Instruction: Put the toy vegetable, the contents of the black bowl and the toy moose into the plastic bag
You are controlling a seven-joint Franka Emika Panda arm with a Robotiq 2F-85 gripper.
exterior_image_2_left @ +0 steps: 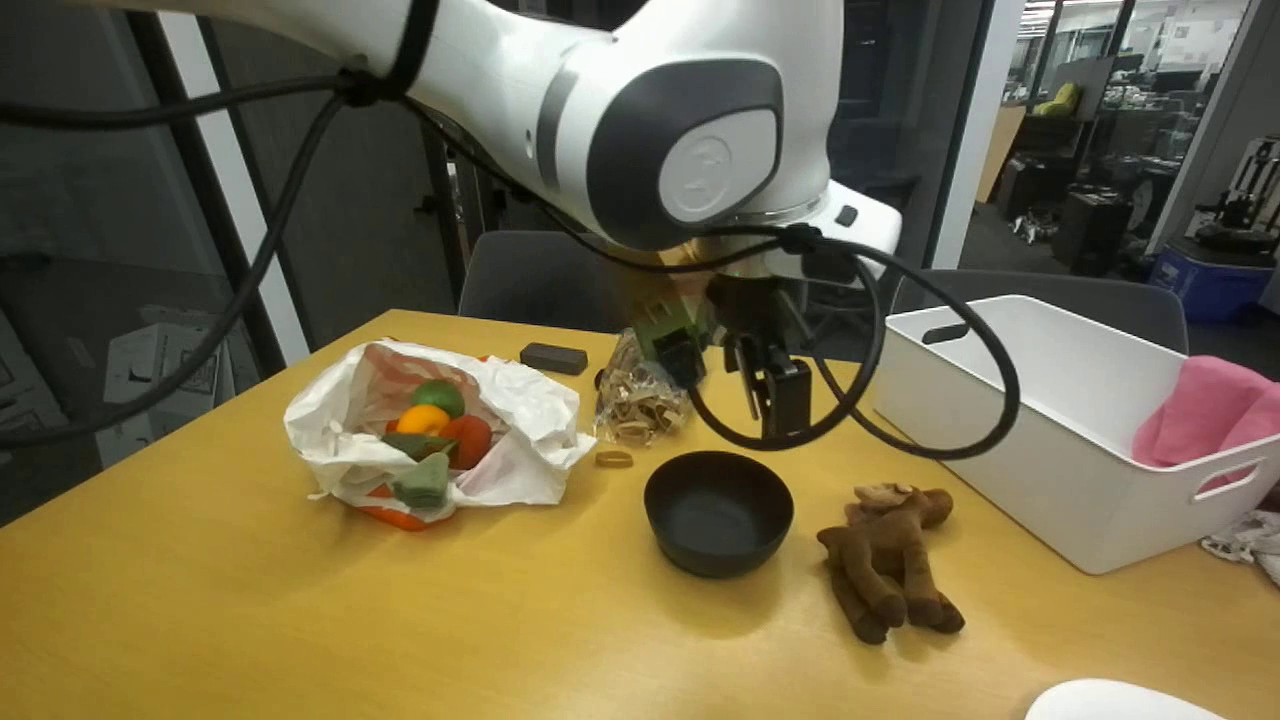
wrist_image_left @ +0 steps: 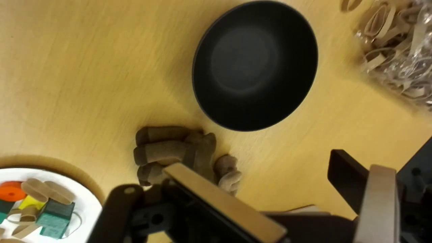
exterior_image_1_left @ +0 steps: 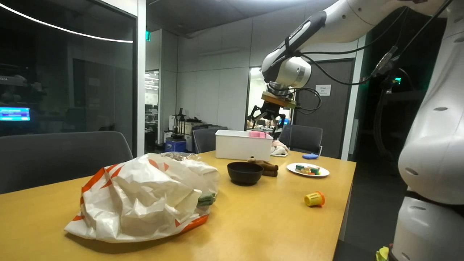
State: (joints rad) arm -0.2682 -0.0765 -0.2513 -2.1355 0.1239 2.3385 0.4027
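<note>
The white plastic bag (exterior_image_1_left: 145, 203) lies on its side on the table. In an exterior view its mouth (exterior_image_2_left: 520, 430) is open, with several toy vegetables or fruits (exterior_image_2_left: 467, 440) inside and a green one (exterior_image_2_left: 422, 482) at the lip. The black bowl (exterior_image_2_left: 718, 515) stands upright; the wrist view shows this bowl (wrist_image_left: 255, 65) empty. The brown toy moose (exterior_image_2_left: 885, 560) lies on the table beside the bowl; in the wrist view the moose (wrist_image_left: 165, 152) is partly behind a finger. My gripper (wrist_image_left: 253, 162) is open and empty, above the table; it also shows in an exterior view (exterior_image_1_left: 266, 123).
A white bin (exterior_image_1_left: 241, 145) with a pink cloth stands behind the moose. A white plate (exterior_image_1_left: 291, 167) holds small blocks. A yellow cup (exterior_image_1_left: 314, 199) lies on its side. A clear bag of tan loops (exterior_image_2_left: 645, 395) and a dark block (exterior_image_2_left: 553, 358) lie near the plastic bag.
</note>
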